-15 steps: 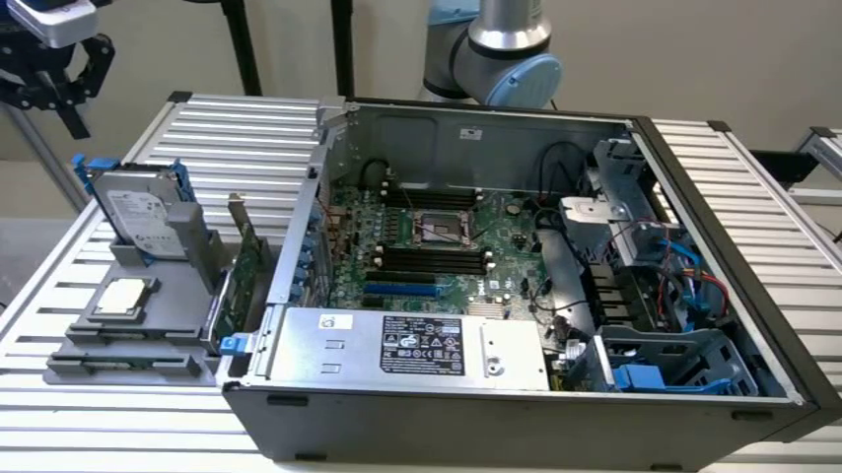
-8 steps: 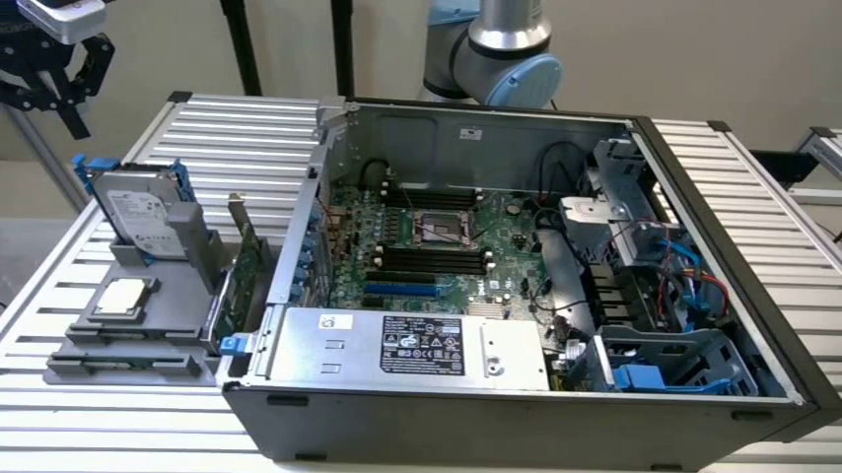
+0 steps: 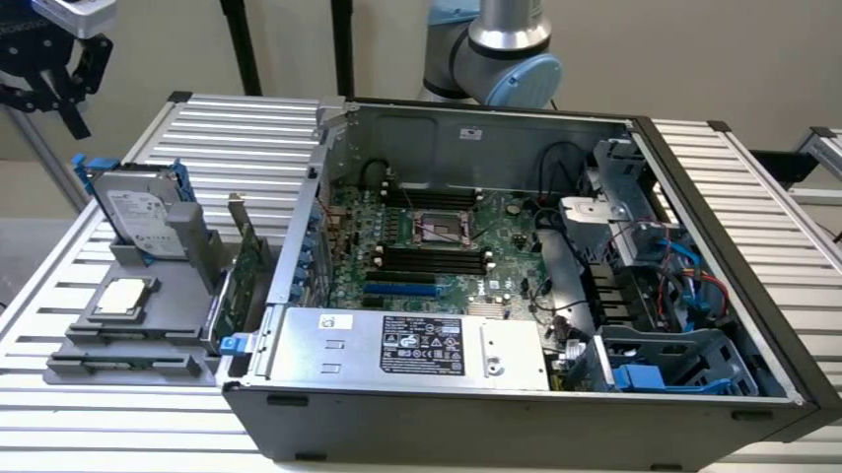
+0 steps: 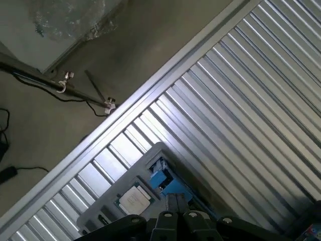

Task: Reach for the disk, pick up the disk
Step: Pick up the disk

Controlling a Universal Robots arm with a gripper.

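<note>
**Reach in hand, disk untouched**
In the exterior view the gripper [image 4: 174,202] hung at 11 o'clock from the disk [image 3: 136,209], well apart from it; in the wrist view its jaws looked pressed together on nothing. The disk stood on edge in a grey holder [image 3: 165,258] on the slatted table [image 3: 237,128], at 9 o'clock from the open computer case [image 3: 526,118]. A grasp would likely call for parted jaws and a straight drop onto the top edge. There was open room above, with the case close at 3 o'clock and the processor chip [image 3: 121,296] near at 6.

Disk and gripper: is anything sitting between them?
Nothing. In the exterior view the gripper hangs above the upright disk, toward that view's left, with bare air between.
</note>
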